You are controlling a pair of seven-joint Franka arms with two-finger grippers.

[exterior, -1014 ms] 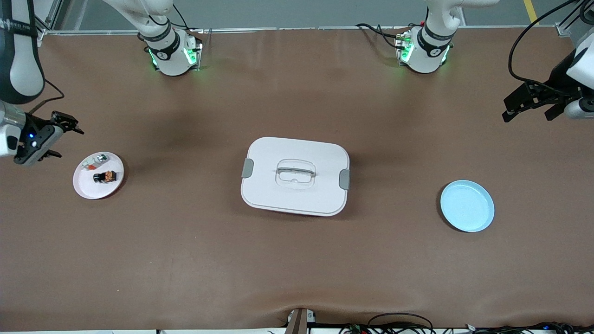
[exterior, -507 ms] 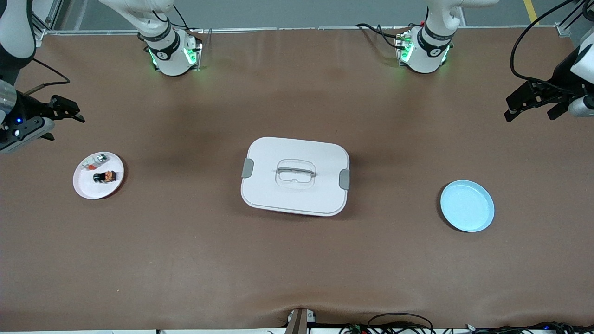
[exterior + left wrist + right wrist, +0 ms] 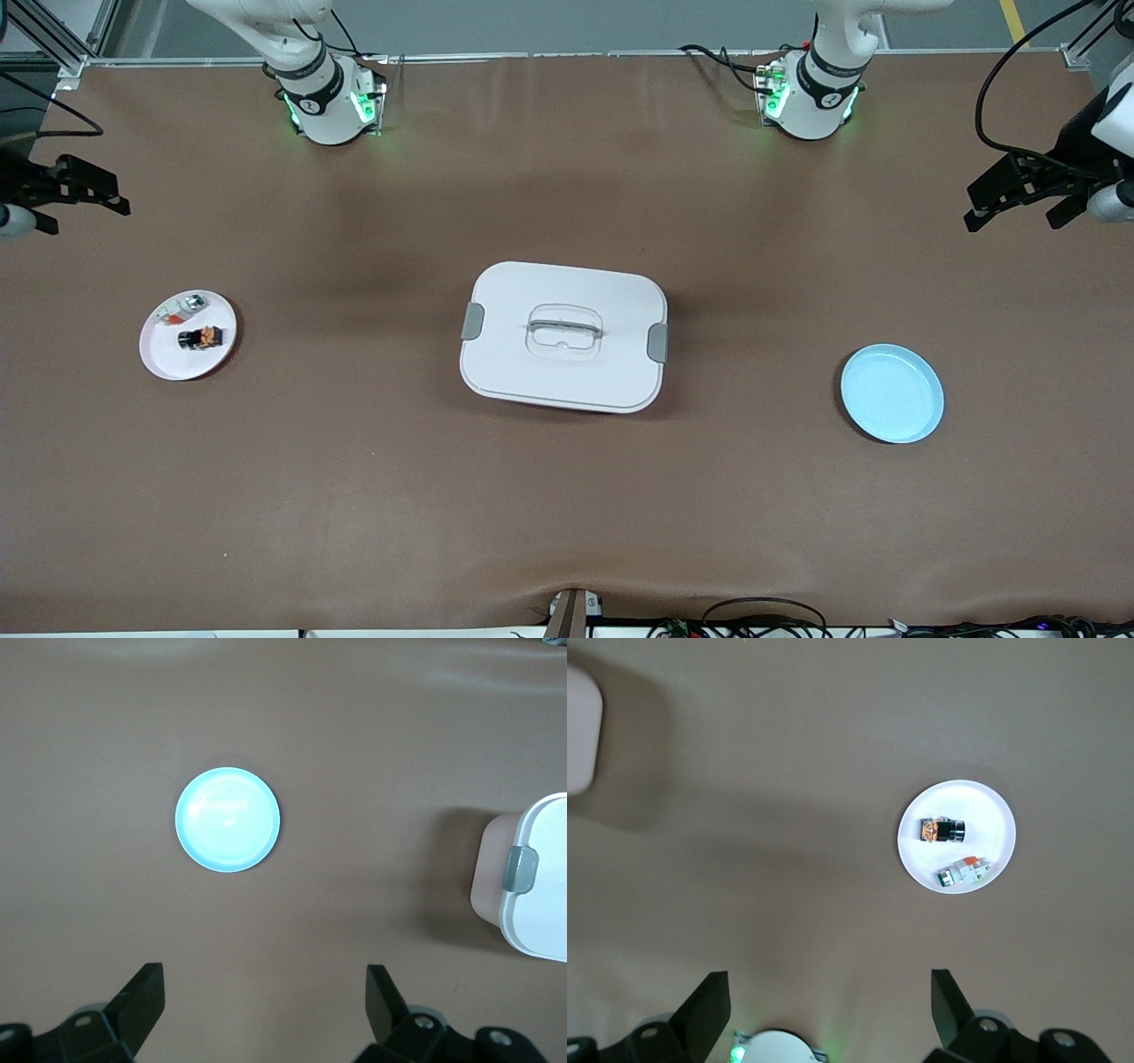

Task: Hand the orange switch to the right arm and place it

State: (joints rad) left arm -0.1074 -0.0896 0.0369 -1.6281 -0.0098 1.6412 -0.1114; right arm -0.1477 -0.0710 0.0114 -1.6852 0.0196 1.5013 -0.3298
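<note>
The right arm rises from its base and leaves the front view's edge, so its shape is hard to judge. The right gripper hangs over the table's right-arm end, fingers spread wide. The left gripper hangs over the left-arm end, fingers likewise apart.

Honestly the orange switch is tiny from the front, just a black blob with an orange face, no detail. Same for the silvery part beside it on the white plate. My right pincer is half cut off at the frame edge, but my left pincer is not. The white lidded box is chopped by the left wrist frame.
</note>
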